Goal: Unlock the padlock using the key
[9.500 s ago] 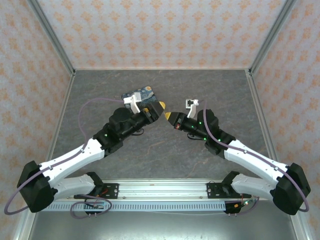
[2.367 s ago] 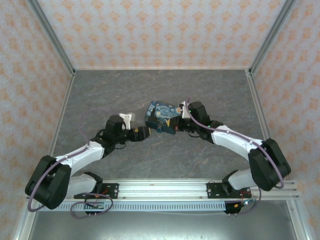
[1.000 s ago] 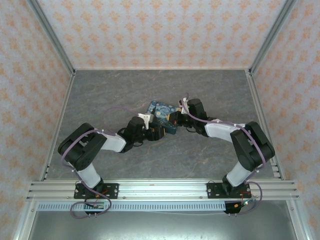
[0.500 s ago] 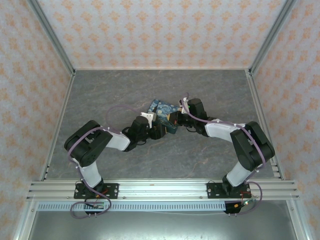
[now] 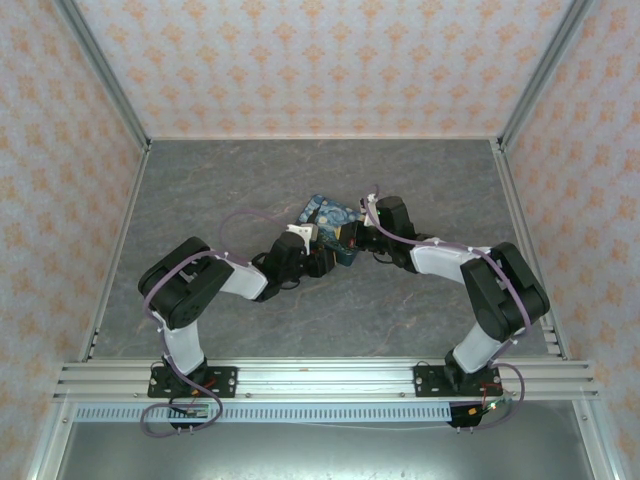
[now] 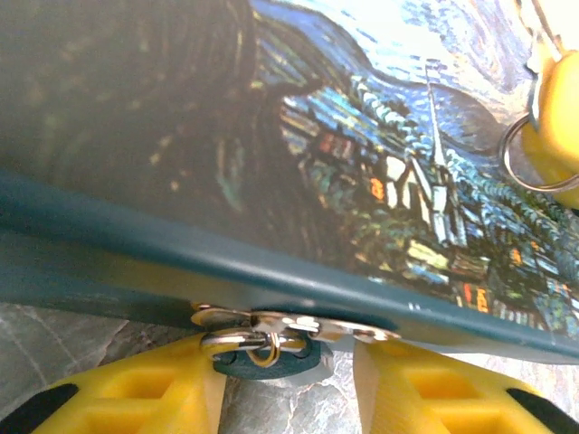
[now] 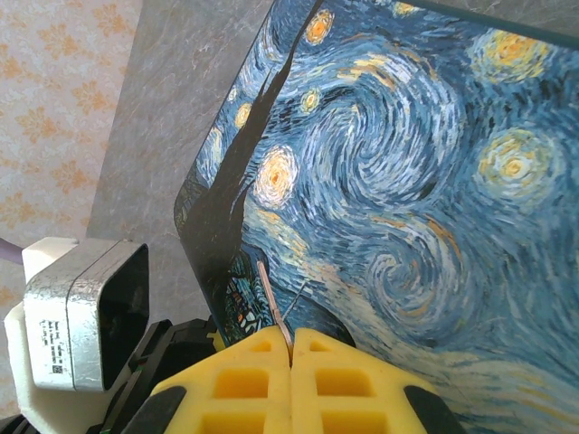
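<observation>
The padlock (image 6: pixel 271 363) is a tiny dark teal lock hanging by its silver shackle from the metal hasp (image 6: pixel 289 324) on the tin box's front edge. My left gripper (image 6: pixel 288 375) is open, with one yellow finger (image 6: pixel 136 398) on each side of the lock; the left one is close against the shackle. My right gripper (image 7: pixel 291 348) is shut on the key (image 7: pixel 274 307), whose thin blade sticks out over the painted lid. In the top view the left gripper (image 5: pixel 322 260) and right gripper (image 5: pixel 352 238) meet at the box.
The blue-and-yellow swirling-sky tin box (image 5: pixel 322 220) lies mid-table on the grey stone surface (image 5: pixel 220 180). A key ring (image 6: pixel 529 158) hangs beside the right gripper's yellow finger. The left wrist camera housing (image 7: pixel 81 307) sits just left of the right gripper.
The left gripper has come down to the box's front edge. The right arm has come down and the box has moved.
</observation>
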